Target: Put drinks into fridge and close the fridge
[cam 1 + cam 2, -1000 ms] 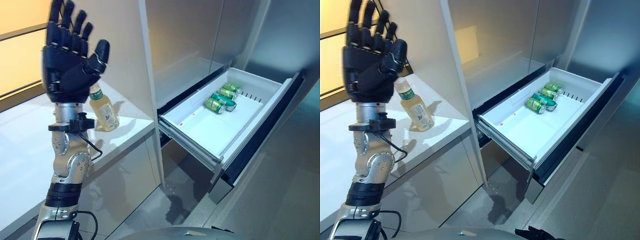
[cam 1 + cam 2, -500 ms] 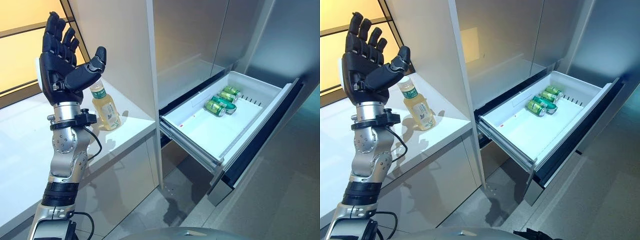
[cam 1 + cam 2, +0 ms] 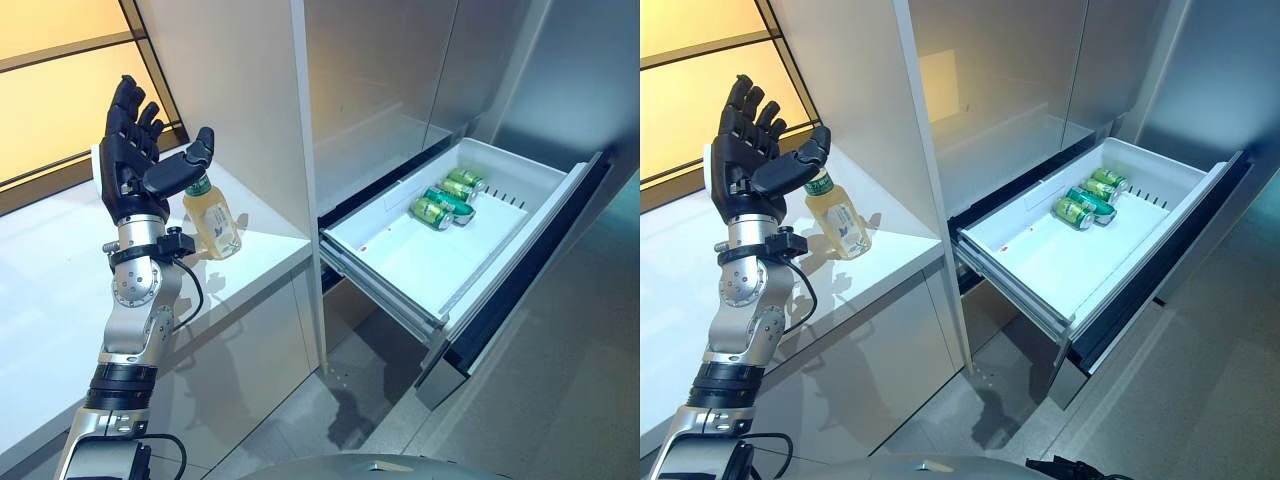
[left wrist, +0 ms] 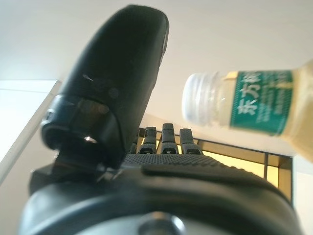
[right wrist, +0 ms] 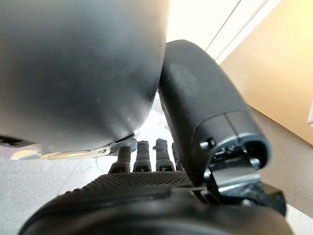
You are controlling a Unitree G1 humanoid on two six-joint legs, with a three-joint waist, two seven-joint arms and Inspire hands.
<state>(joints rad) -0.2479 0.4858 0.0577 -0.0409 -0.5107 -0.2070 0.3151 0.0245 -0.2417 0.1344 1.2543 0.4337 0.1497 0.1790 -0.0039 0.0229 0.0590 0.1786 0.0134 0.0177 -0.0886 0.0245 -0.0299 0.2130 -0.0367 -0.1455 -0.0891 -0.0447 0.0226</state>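
Observation:
A bottle of pale yellow drink (image 3: 212, 218) with a green label stands upright on the white counter (image 3: 60, 300), close to the tall white cabinet wall. My left hand (image 3: 135, 175) is raised just to the left of it, open, fingers straight and pointing up, thumb reaching over the bottle's cap. The left wrist view shows the palm (image 4: 161, 191) with the bottle's neck (image 4: 254, 105) past the thumb, not gripped. The fridge drawer (image 3: 400, 260) is pulled out at the right, with green cans (image 3: 445, 200) lying at its far end. My right hand (image 5: 146, 196) is open and empty.
The cabinet wall (image 3: 240, 100) rises directly behind the bottle. The open drawer's dark front panel (image 3: 520, 280) juts out over the grey floor (image 3: 560, 400). The counter's front edge (image 3: 250, 285) runs beside the drawer.
My left hand has come down and moved towards the bottle; its thumb now reaches over the cap. The bottle, drawer and cans have not moved.

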